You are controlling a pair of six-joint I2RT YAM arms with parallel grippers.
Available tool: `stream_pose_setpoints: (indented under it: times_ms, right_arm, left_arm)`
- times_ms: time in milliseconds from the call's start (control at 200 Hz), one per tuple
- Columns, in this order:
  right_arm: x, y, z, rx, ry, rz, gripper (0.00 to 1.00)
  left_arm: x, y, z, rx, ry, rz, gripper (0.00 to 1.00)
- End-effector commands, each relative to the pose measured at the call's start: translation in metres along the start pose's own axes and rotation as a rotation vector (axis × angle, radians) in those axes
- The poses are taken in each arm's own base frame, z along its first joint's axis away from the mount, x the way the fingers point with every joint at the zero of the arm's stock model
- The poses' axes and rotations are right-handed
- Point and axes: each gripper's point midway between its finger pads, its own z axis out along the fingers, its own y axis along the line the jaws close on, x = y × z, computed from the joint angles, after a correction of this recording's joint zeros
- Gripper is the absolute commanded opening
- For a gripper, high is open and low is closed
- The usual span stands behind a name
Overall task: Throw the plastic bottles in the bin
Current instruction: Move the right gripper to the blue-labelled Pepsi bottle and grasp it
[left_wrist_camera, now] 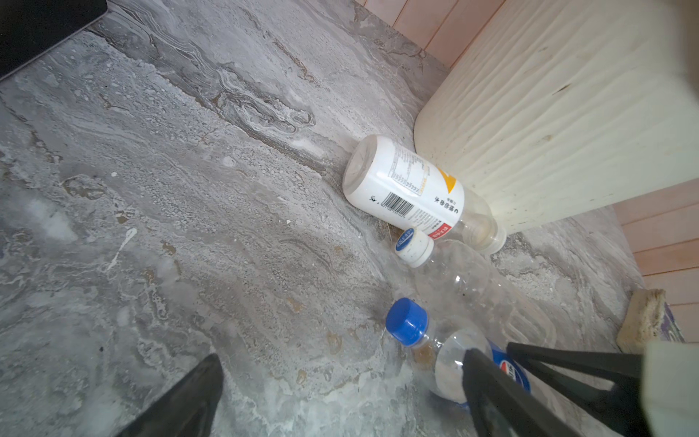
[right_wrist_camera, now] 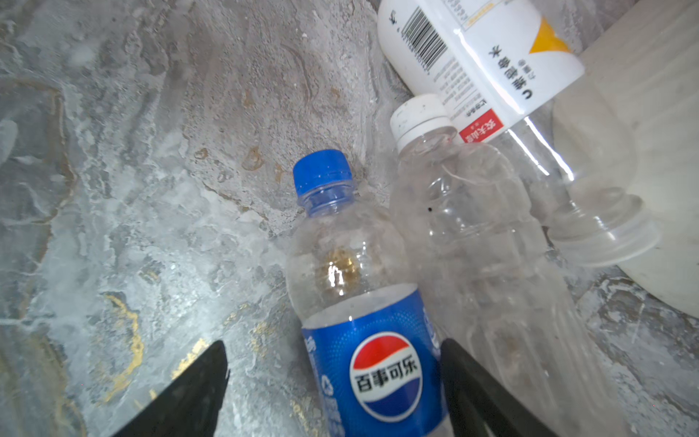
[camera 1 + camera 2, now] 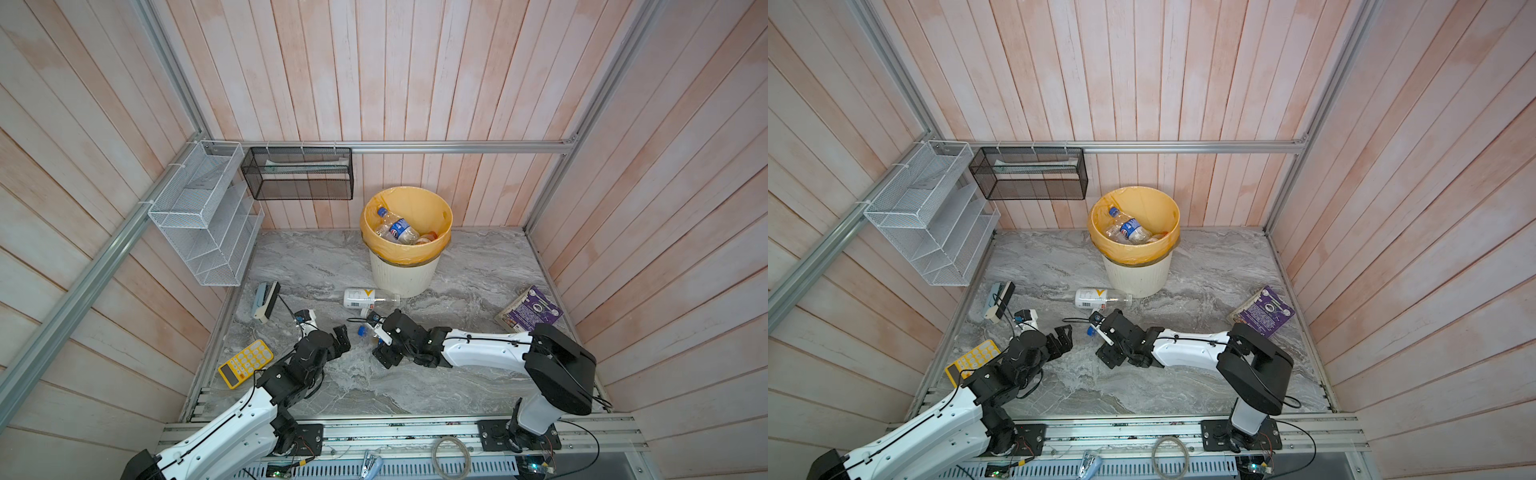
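Right pincer (image 2: 333,344), jaws open, straddles the Pepsi bottle (image 2: 351,265) lying at the middle of the counter (image 3: 415,395), cap (image 2: 321,170) pointing away along its reach; left pincer (image 3: 341,338), wide, hangs just beyond the cap; bin (image 3: 405,274) stands near the back edge.

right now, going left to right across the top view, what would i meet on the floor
yellow calculator → left gripper → bin → purple book
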Motion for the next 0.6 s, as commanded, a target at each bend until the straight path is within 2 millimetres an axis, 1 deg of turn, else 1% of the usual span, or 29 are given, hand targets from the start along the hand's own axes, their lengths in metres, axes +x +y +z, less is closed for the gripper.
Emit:
stream_pose_setpoints:
  times_ms: [0, 80, 170, 215, 305, 345, 410, 465, 510, 560, 595]
  right_arm:
    - [0.010, 0.002, 0.007, 0.008, 0.066, -0.031, 0.84]
    - [0.013, 0.007, 0.012, -0.008, 0.081, -0.032, 0.83]
    - [0.017, 0.011, 0.016, -0.017, 0.100, -0.036, 0.77]
    - [0.019, 0.010, 0.017, -0.014, 0.107, -0.034, 0.72]
    - [0.018, 0.009, 0.015, -0.005, 0.099, -0.023, 0.59]
    - [0.015, 0.008, 0.012, -0.002, 0.084, -0.013, 0.57]
    - [0.007, 0.006, 0.001, -0.001, 0.041, 0.012, 0.56]
    - [0.002, 0.002, -0.012, 0.010, -0.002, 0.044, 0.53]
    - [-0.005, -0.002, -0.026, 0.020, -0.051, 0.075, 0.52]
    - [-0.008, -0.006, -0.042, 0.027, -0.103, 0.108, 0.52]
    - [-0.012, -0.010, -0.058, 0.031, -0.156, 0.134, 0.52]
  left_arm:
    - [0.006, 0.008, 0.000, -0.016, 0.014, -0.002, 1.00]
    - [0.007, 0.010, 0.000, -0.020, 0.016, -0.003, 1.00]
    - [0.007, 0.011, 0.000, -0.022, 0.017, -0.005, 1.00]
    - [0.007, 0.011, -0.001, -0.022, 0.016, -0.007, 1.00]
    - [0.006, 0.011, -0.001, -0.021, 0.012, -0.009, 1.00]
    - [0.005, 0.010, -0.001, -0.019, 0.010, -0.009, 1.00]
    - [0.004, 0.010, -0.002, -0.018, 0.008, -0.009, 1.00]
    - [0.004, 0.009, -0.002, -0.017, 0.007, -0.006, 1.00]
    - [0.002, 0.008, -0.002, -0.014, 0.006, -0.005, 1.00]
    - [0.001, 0.006, -0.002, -0.011, 0.005, -0.004, 1.00]
    - [0.001, 0.005, -0.002, -0.006, 0.004, -0.002, 1.00]
